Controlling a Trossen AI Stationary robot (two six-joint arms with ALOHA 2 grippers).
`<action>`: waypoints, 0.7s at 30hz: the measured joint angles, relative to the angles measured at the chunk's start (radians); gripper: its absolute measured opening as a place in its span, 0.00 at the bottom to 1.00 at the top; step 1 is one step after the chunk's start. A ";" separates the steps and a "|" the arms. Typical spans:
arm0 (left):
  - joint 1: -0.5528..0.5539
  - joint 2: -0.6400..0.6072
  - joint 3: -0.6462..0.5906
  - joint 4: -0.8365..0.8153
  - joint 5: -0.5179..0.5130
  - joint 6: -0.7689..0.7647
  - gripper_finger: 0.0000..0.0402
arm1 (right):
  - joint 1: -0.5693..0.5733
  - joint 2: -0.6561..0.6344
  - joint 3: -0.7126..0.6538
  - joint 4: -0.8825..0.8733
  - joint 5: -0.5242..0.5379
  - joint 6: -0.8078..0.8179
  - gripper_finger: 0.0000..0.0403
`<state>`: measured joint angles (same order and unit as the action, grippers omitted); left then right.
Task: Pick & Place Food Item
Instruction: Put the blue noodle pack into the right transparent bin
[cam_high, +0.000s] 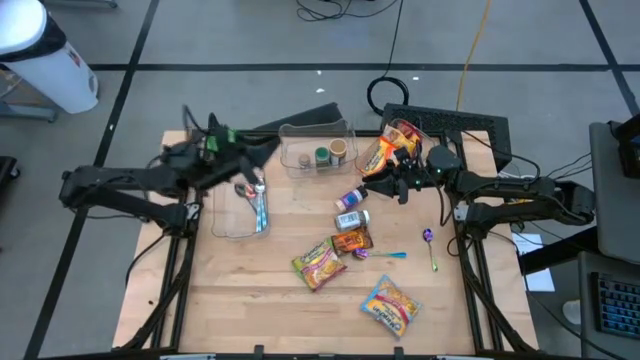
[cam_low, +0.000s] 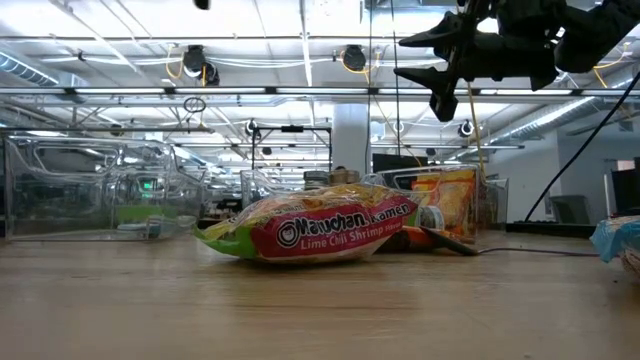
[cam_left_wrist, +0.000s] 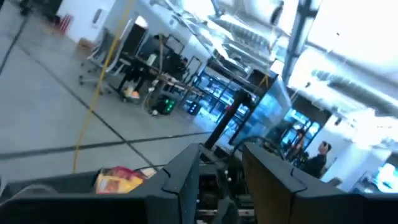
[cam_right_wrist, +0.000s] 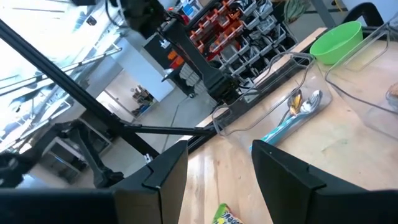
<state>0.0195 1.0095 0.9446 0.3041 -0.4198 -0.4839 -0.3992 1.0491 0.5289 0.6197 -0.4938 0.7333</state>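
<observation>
Food packets lie on the wooden table: a green-and-red ramen packet (cam_high: 320, 263) (cam_low: 315, 232), a second ramen packet (cam_high: 390, 303) near the front edge, and a small brown packet (cam_high: 352, 241). An orange snack bag (cam_high: 388, 150) (cam_left_wrist: 121, 179) stands in a clear bin at the far right. My left gripper (cam_high: 262, 160) (cam_left_wrist: 221, 180) is raised over the left clear bin (cam_high: 222, 228), open, with nothing between its fingers. My right gripper (cam_high: 375, 185) (cam_right_wrist: 219, 180) (cam_low: 415, 58) hangs high beside the snack bag, open and bare.
The left bin holds a spoon and teal utensils (cam_high: 258, 205) (cam_right_wrist: 298, 112). A clear bin (cam_high: 318, 148) with small jars stands at the far middle. A bottle (cam_high: 350, 199) and a can (cam_high: 353, 218) lie mid-table; a purple spoon (cam_high: 430, 245) lies right. A green bowl (cam_right_wrist: 339, 40) shows beyond the left bin.
</observation>
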 joint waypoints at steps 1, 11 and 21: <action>-0.004 0.033 -0.001 0.043 0.000 0.021 0.32 | 0.000 0.000 0.000 0.000 0.000 0.004 0.42; -0.015 0.362 -0.001 0.494 0.026 -0.028 0.32 | 0.000 0.000 0.000 -0.003 0.003 0.015 0.42; 0.022 0.555 -0.002 1.034 0.030 -0.372 0.32 | 0.008 0.000 0.000 -0.001 0.096 0.029 0.42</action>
<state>0.0413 1.5642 0.9428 1.3384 -0.3902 -0.8557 -0.3911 1.0492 0.5289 0.6185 -0.3981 0.7627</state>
